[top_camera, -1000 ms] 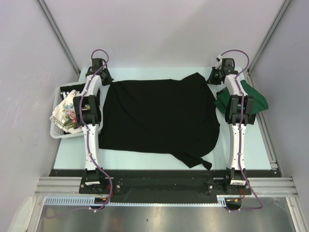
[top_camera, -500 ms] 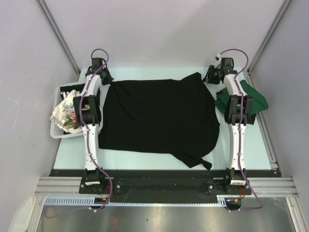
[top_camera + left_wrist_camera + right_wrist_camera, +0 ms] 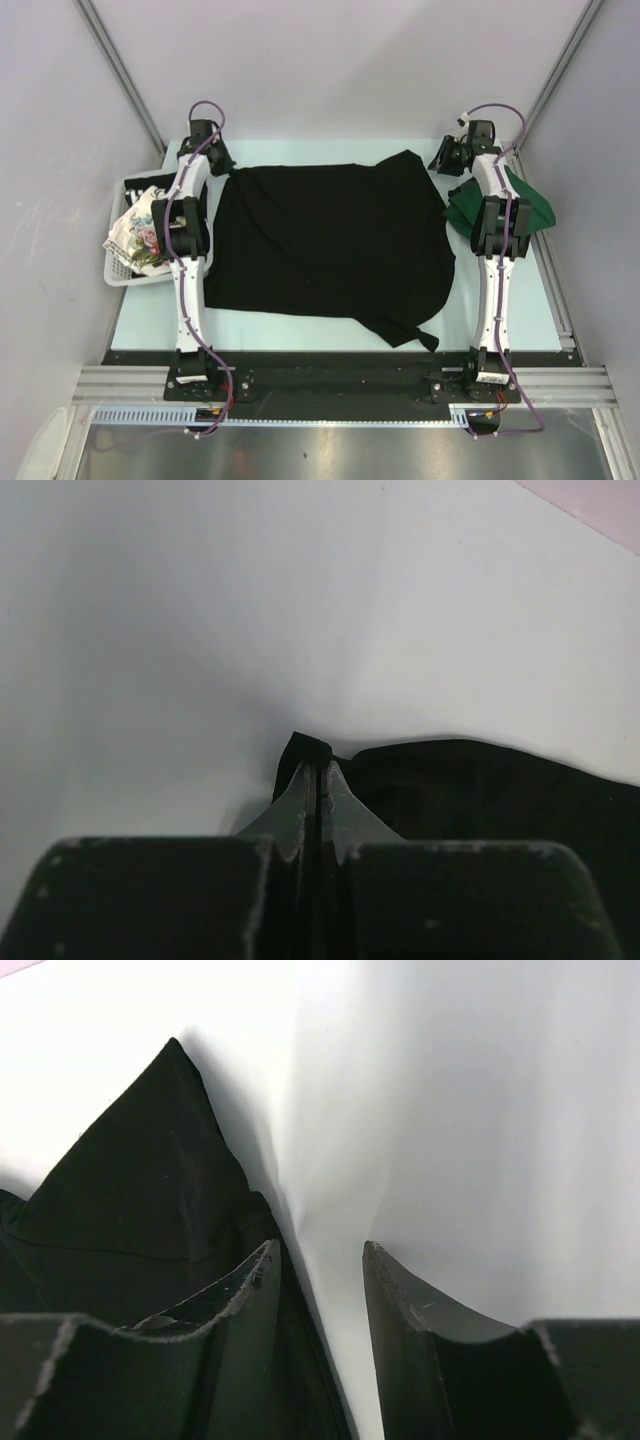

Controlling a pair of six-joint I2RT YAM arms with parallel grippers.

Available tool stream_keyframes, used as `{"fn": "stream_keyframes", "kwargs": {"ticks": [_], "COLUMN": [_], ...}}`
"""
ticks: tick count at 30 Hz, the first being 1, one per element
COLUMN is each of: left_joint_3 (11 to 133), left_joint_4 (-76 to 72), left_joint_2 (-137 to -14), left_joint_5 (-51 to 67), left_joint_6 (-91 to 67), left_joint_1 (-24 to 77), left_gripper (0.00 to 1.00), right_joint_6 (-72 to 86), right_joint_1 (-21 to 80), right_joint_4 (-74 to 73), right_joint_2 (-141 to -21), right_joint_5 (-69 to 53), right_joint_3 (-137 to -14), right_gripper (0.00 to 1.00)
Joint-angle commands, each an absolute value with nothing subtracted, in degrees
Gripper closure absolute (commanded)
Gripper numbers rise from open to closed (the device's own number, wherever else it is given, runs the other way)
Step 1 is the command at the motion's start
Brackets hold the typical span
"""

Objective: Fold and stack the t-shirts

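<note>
A large plain black t-shirt (image 3: 330, 240) lies spread flat over the middle of the table. My left gripper (image 3: 222, 165) is at its far left corner, shut on a pinch of the black cloth (image 3: 305, 748). My right gripper (image 3: 446, 158) is open and empty just right of the shirt's far right sleeve (image 3: 150, 1180). A dark green t-shirt (image 3: 535, 205) lies bunched at the right, under the right arm. A white floral-print t-shirt (image 3: 135, 235) and a black one with white lettering (image 3: 160, 193) lie in the basket.
A white slatted plastic basket (image 3: 122, 272) stands at the left table edge. The enclosure's grey walls and metal posts close in the far corners. Bare table (image 3: 300, 152) shows behind and in front of the black shirt.
My right gripper has moved a little to the right. The left arm and the shirts have not moved.
</note>
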State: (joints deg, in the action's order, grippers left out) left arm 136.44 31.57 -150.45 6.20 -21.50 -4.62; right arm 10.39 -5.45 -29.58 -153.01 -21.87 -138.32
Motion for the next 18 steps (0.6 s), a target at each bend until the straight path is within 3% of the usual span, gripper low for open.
{"fn": "stream_keyframes", "kwargs": {"ticks": [1,18], "left_joint_3": [137.11,136.93], "left_joint_4": [31.64,32.17], "left_joint_2": [-147.74,-147.22], "left_joint_5": [7.3,7.3], "left_joint_6": [-22.24,-21.71], "left_joint_1": [-4.48,-4.4], "left_gripper": [1.0,1.0], "right_joint_6": [12.13,10.99], "right_joint_1": [-5.62,-3.43], "right_joint_4": [-30.59,-32.87], "right_joint_2": [-149.24,-152.14], "right_joint_5": [-23.9,-25.75], "right_joint_3": [-137.11,-137.28], "right_gripper": [0.57,0.63]}}
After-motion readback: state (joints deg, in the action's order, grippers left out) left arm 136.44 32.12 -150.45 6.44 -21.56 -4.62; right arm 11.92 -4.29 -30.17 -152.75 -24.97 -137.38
